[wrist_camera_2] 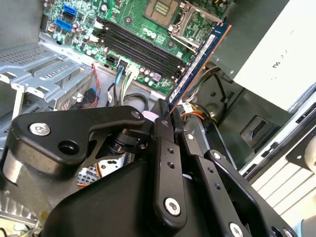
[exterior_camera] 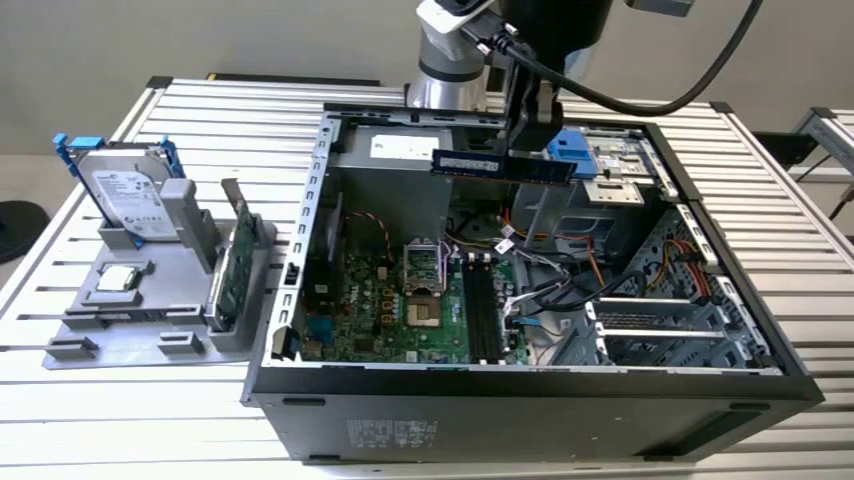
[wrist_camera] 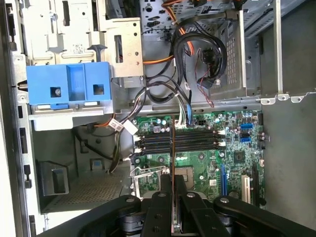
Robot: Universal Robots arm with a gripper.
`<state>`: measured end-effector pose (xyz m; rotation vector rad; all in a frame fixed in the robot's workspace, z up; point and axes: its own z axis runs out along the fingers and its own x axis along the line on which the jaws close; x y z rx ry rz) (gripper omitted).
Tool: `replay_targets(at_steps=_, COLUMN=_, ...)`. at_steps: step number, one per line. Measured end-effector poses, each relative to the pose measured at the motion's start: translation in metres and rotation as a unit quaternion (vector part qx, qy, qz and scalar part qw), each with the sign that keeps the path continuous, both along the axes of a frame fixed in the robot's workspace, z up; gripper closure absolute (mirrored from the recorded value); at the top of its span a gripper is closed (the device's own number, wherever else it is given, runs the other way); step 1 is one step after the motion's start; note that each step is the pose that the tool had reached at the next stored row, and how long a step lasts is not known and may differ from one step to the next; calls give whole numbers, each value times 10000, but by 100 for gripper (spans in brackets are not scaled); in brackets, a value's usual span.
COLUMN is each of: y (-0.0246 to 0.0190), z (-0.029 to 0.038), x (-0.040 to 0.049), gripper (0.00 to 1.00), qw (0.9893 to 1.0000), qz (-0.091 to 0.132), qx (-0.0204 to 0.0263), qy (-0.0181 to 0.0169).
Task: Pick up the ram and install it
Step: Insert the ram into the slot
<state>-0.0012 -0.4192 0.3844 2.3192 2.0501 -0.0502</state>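
The gripper (exterior_camera: pixel 529 148) is clamped on the ram (exterior_camera: pixel 494 165), with its 2 fingers pressed on the stick's flat sides. In the exterior view the ram hangs in the air over the open computer case (exterior_camera: pixel 534 400), near 12 o'clock in the picture. It lies level and touches nothing else. The 4 black slots (exterior_camera: pixel 481 312) sit on the green board (exterior_camera: pixel 387 300), toward 6 o'clock from the ram and well apart from it. In the second wrist view the ram (wrist_camera_2: pixel 200 59) sticks out past the fingers, with the slots (wrist_camera_2: pixel 138 49) behind it. At 9 o'clock, outside the case, a gray holder (exterior_camera: pixel 127 325) keeps a silver hard drive (exterior_camera: pixel 127 195) and a green card (exterior_camera: pixel 230 275) standing up.
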Motion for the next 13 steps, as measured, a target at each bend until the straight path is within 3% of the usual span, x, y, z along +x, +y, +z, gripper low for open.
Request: replay_targets(at_steps=13, y=0, z=-1, x=0, gripper=100, qw=9993, qz=-378, qx=0, qy=0)
